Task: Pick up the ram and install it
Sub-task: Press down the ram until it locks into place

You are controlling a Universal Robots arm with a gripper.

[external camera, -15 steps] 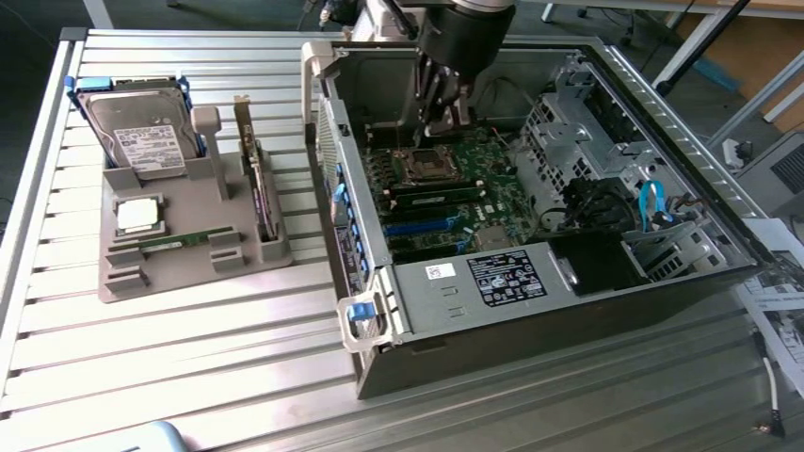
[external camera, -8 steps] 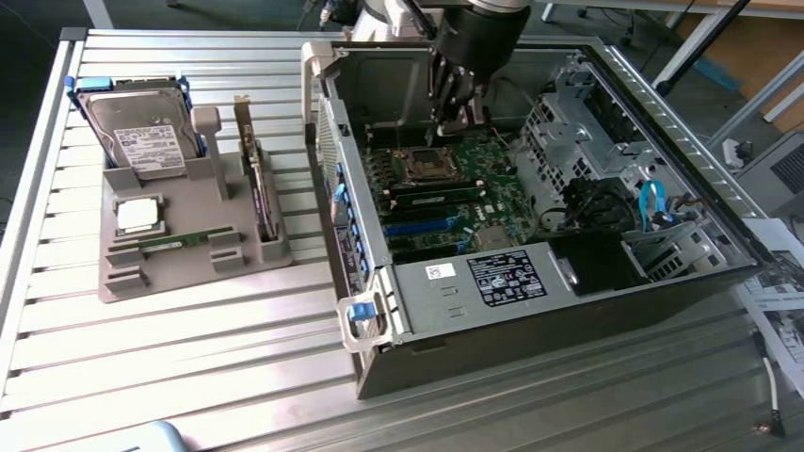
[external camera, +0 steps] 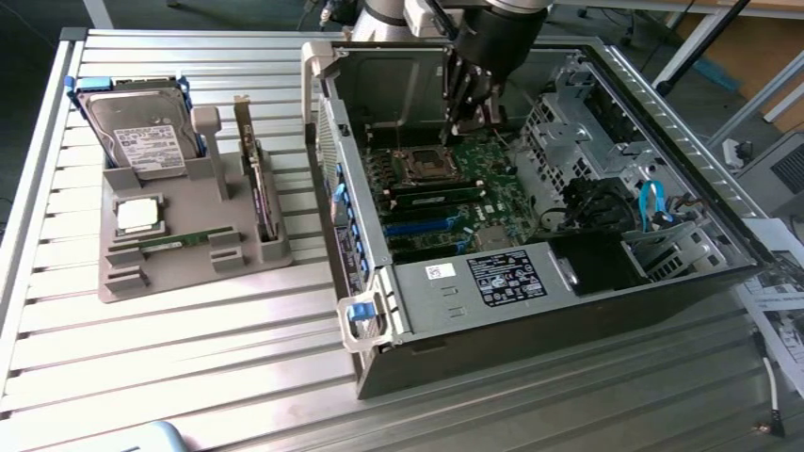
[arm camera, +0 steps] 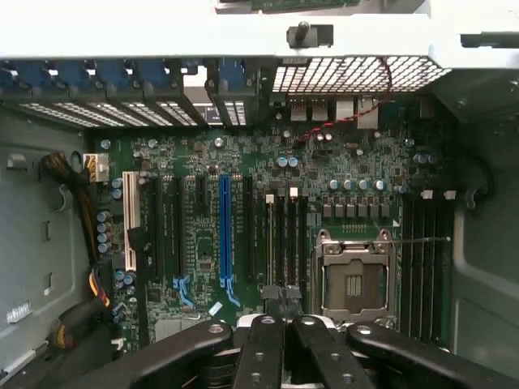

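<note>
One ram stick [external camera: 169, 243], slim and green, lies flat on the grey tray [external camera: 126, 287] at the exterior view's left. A second green ram stick [external camera: 434, 200] sits in the memory slots of the motherboard [external camera: 484, 188], beside the processor socket [external camera: 421, 165]. My gripper [external camera: 475, 121] hangs inside the open computer case [external camera: 528, 273], above the board and apart from it. In the wrist view the gripper [arm camera: 284, 301] is shut, with nothing visible between its black fingers [arm camera: 263, 340]. Its tips point at the memory slots [arm camera: 284, 239] next to the socket [arm camera: 354, 275].
The tray also carries a hard drive [external camera: 145, 132], a square silver processor [external camera: 138, 215] and an upright dark expansion card [external camera: 258, 179]. Drive cages [external camera: 571, 122] and blue cables [external camera: 653, 202] crowd the case's right side. A blue expansion slot [arm camera: 225, 231] crosses the board.
</note>
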